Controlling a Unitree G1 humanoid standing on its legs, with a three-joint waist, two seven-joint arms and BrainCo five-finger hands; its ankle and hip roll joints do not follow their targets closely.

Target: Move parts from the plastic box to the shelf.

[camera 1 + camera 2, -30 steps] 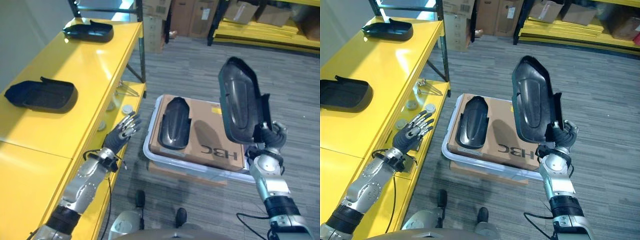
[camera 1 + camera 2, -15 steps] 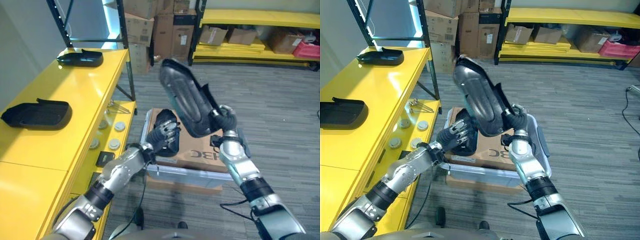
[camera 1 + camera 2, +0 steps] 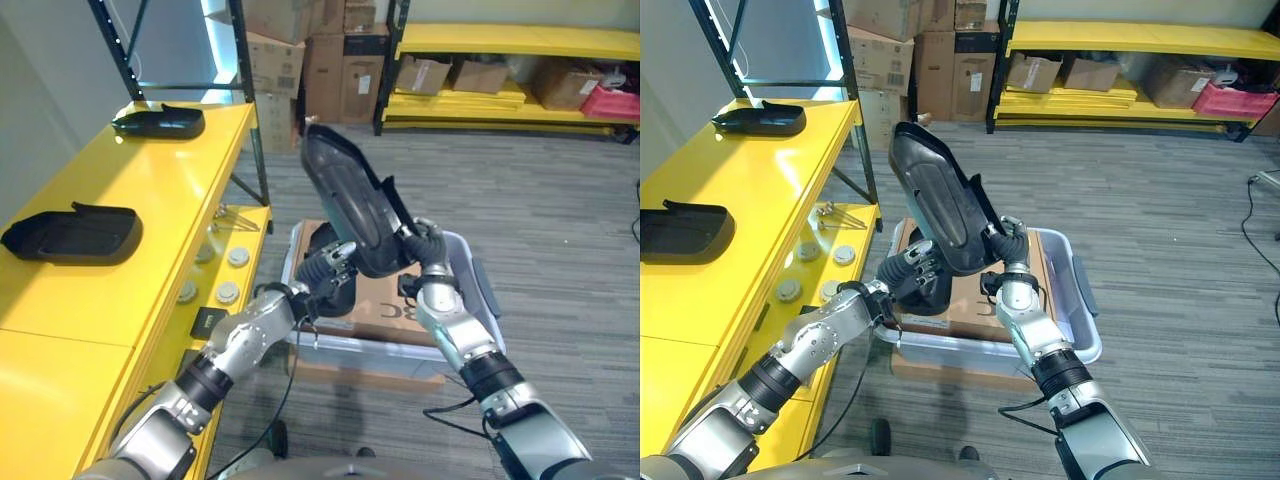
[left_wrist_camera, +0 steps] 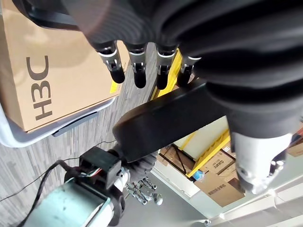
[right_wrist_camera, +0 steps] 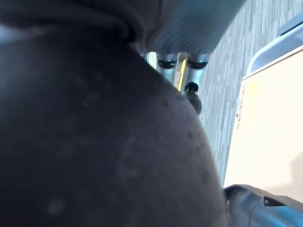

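Part (image 3: 350, 205), black, long and shell-shaped, held aloft over the plastic box (image 3: 1065, 300), clamped at its lower end by the right hand (image 3: 425, 245) with fingers curled round it. Long axis tilted, upper end leaning toward the yellow shelf (image 3: 120, 230), lower end down at the wrist. Left hand (image 3: 330, 268) just below and beside the raised part, fingers straight and relaxed, holding nothing, close under the shell's lower half and nearer to the shelf than the right. Second black part (image 3: 930, 285) lying on the cardboard carton (image 3: 975, 305) inside the box, near the box's shelf-side edge, partly hidden behind the left hand. Two more black parts already resting on the shelf top: one (image 3: 72, 232) about midway along, another (image 3: 158, 122) at the far corner. Several round discs (image 3: 228, 290) on the shelf's lower tier. Likely step: carrying the raised part across to the shelf, perhaps with a steadying hand from the left. Shelf lying to the left of both hands, so a sideways swing with the long axis kept clear of the shelf's black upright (image 3: 250, 110) seems called for.
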